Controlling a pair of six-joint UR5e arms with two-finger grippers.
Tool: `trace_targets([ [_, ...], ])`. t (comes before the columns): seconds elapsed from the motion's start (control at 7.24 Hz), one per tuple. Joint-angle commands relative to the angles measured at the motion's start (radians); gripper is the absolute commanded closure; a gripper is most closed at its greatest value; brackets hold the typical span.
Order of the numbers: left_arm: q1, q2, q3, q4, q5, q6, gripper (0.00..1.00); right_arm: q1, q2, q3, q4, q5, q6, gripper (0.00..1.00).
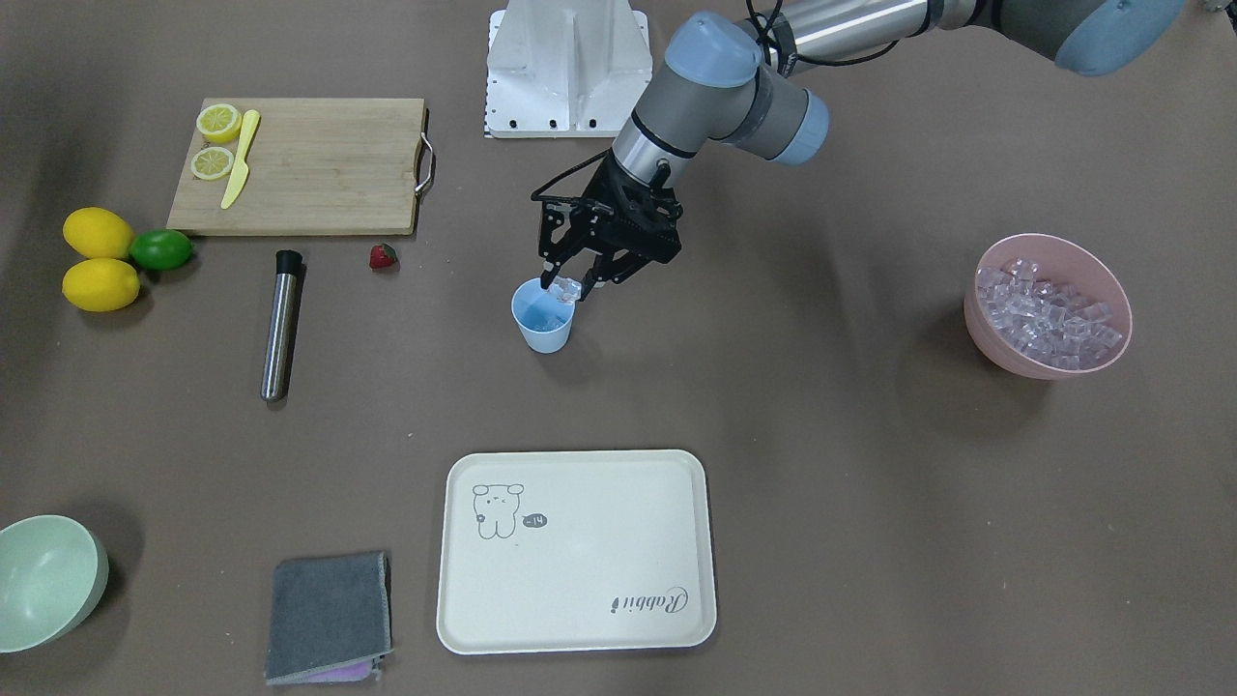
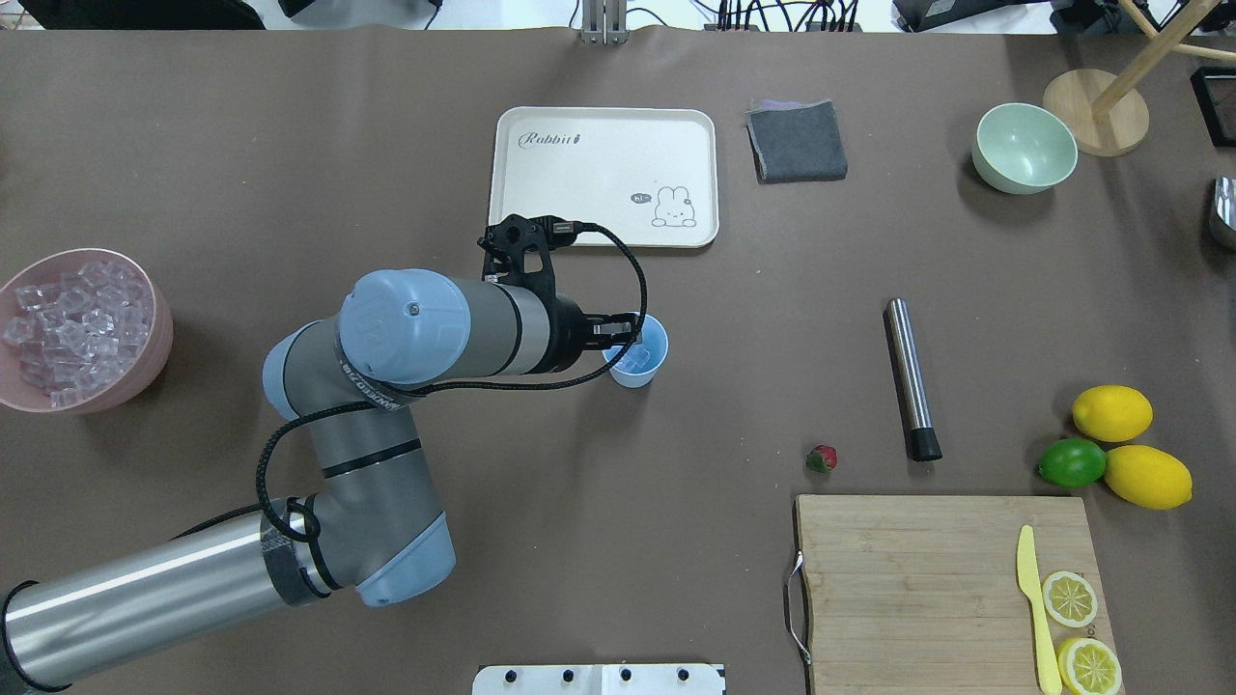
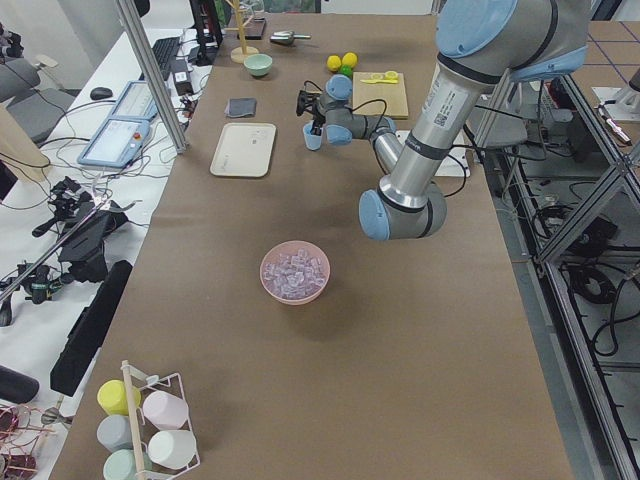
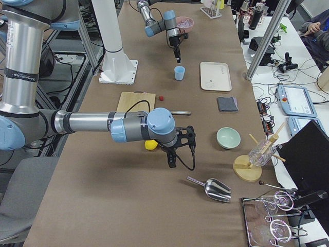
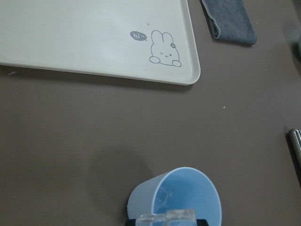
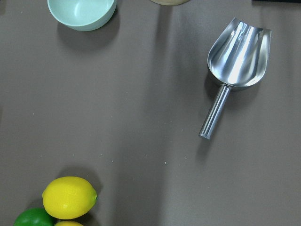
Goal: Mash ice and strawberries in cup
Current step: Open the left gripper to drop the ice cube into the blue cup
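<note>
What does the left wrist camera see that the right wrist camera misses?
Only the left wrist view: the blue cup, ice at its near rim, the rabbit tray, a grey cloth. Only the right wrist view: a metal scoop, a pale green bowl, a lemon, a lime. Both: just the brown table.
</note>
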Motion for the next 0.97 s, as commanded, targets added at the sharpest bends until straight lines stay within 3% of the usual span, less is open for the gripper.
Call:
trace_targets([
  [0.0, 0.005, -0.018, 0.015, 0.000, 0.015, -0.008, 1.00, 0.000, 0.000, 0.000, -0.001, 0.000, 0.001, 0.00],
  [0.28, 0.014, -0.026, 0.046, -0.001, 0.055, -0.008, 1.00, 0.000, 0.000, -0.003, -0.003, 0.002, 0.001, 0.00],
  [0.41, 0.018, -0.025, 0.041, -0.003, 0.052, -0.007, 0.68, 0.000, 0.000, -0.003, -0.003, 0.002, 0.001, 0.00],
  [0.55, 0.021, -0.025, 0.040, -0.003, 0.051, -0.004, 0.03, 0.000, 0.000, -0.003, -0.003, 0.002, 0.001, 0.00],
  [0.83, 0.023, -0.018, 0.020, -0.003, 0.049, -0.004, 0.02, 0.000, 0.000, -0.003, -0.003, 0.000, 0.001, 0.00],
])
